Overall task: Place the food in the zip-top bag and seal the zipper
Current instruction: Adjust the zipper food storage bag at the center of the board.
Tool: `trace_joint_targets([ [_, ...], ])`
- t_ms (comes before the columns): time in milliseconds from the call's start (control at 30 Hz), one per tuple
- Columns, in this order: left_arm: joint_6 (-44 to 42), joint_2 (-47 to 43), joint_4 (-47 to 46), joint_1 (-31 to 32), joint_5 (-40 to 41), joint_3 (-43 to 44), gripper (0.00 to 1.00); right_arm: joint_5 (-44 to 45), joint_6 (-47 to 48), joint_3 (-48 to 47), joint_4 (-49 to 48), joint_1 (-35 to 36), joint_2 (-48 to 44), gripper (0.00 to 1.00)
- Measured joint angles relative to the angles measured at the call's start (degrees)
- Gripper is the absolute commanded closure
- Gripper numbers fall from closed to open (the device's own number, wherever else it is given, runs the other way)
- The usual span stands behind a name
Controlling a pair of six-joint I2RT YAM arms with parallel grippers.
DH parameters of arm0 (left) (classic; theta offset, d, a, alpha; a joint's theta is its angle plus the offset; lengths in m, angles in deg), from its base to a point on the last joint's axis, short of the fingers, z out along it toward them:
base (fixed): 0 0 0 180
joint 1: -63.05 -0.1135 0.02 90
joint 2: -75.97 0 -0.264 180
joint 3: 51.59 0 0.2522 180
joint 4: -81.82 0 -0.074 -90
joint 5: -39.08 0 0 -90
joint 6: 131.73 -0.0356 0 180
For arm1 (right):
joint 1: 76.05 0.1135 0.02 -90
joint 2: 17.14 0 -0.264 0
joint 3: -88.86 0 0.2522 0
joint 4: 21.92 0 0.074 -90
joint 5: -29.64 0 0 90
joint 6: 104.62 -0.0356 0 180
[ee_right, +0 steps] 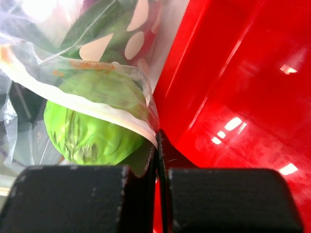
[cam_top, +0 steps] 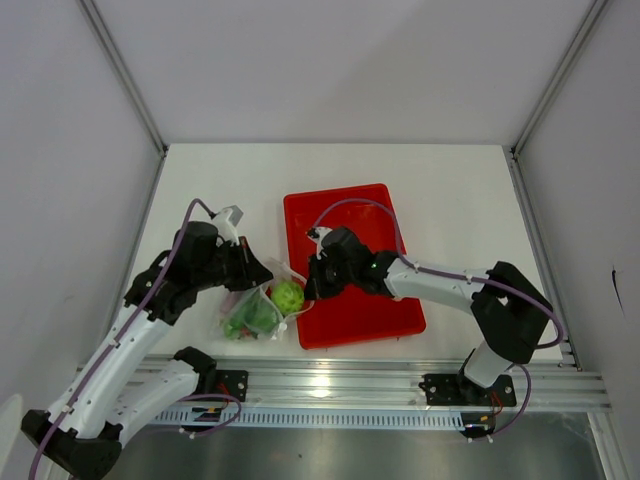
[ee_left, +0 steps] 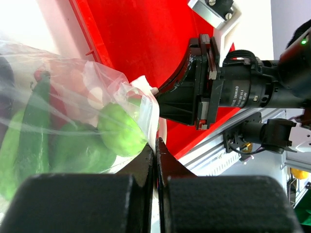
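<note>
The clear zip-top bag [cam_top: 258, 312] lies on the table against the left rim of the red tray. It holds the food: a round green one [cam_top: 288, 296], other green pieces [cam_top: 248, 320] and red bits. My left gripper [cam_top: 266, 276] is shut on the bag's mouth edge; in the left wrist view [ee_left: 155, 145] the plastic runs in between its jaws. My right gripper [cam_top: 310, 288] is shut on the zipper [ee_right: 87, 104], the whitish strip, at its end [ee_right: 157, 138]. The round green one [ee_right: 92, 127] bulges just behind that strip. The left wrist view shows the right gripper [ee_left: 158, 91] pinching the bag.
The red tray [cam_top: 365, 300] lies right of the bag, and the right gripper hangs over its left rim. The aluminium rail [cam_top: 330, 385] with the arm bases runs along the near edge. White walls enclose the table.
</note>
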State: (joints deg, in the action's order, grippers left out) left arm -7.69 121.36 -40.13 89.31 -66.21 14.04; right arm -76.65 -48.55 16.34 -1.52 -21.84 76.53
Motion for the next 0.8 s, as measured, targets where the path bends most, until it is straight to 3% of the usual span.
trace_joint_targets([
  [167, -0.1, 0.0, 0.3, 0.0, 0.8, 0.3, 0.99, 4.6, 3.7, -8.8, 9.8, 0.7, -0.2, 1.0],
  [433, -0.5, -2.3, 2.1, 0.0, 3.6, 5.2, 1.0, 6.2, 7.6, -32.1, 22.4, 1.2, -0.9, 1.0],
  [800, -0.1, -1.5, 4.6, 0.0, 8.4, 3.0, 0.99, 3.9, 7.7, -32.5, 25.9, 1.2, 7.2, 1.0],
])
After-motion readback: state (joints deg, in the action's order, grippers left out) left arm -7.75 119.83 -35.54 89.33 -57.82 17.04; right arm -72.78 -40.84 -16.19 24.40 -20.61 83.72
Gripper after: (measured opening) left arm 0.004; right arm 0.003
